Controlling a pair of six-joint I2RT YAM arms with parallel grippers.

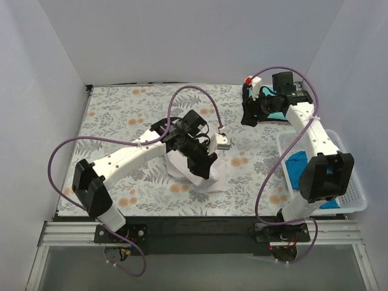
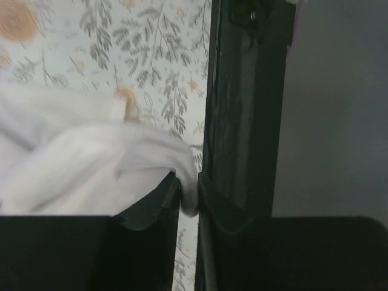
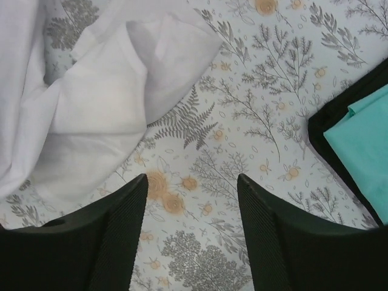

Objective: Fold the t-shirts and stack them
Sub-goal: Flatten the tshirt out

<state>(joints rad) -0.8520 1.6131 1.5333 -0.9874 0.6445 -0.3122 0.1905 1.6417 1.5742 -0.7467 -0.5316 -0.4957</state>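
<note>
A crumpled white t-shirt [image 1: 213, 179] lies mid-table on the floral cloth. My left gripper [image 1: 206, 163] holds part of it up. In the left wrist view a fold of the white t-shirt [image 2: 79, 170] is pinched between the nearly closed jaws of the left gripper [image 2: 189, 182]. My right gripper [image 1: 247, 115] hangs right of the middle, above bare cloth. In its own view the right gripper [image 3: 193, 182] is open and empty, with the white t-shirt [image 3: 97, 103] up to the left. A teal t-shirt [image 3: 364, 139] lies on a black tray [image 3: 327, 130], seen from above as the teal t-shirt [image 1: 277, 115].
A white lattice basket [image 1: 354, 197] at the right table edge holds a bright blue t-shirt [image 1: 297, 170], partly hidden by my right arm. A black strip [image 2: 242, 91] runs along the table cloth's edge in the left wrist view. White walls close in the table on three sides.
</note>
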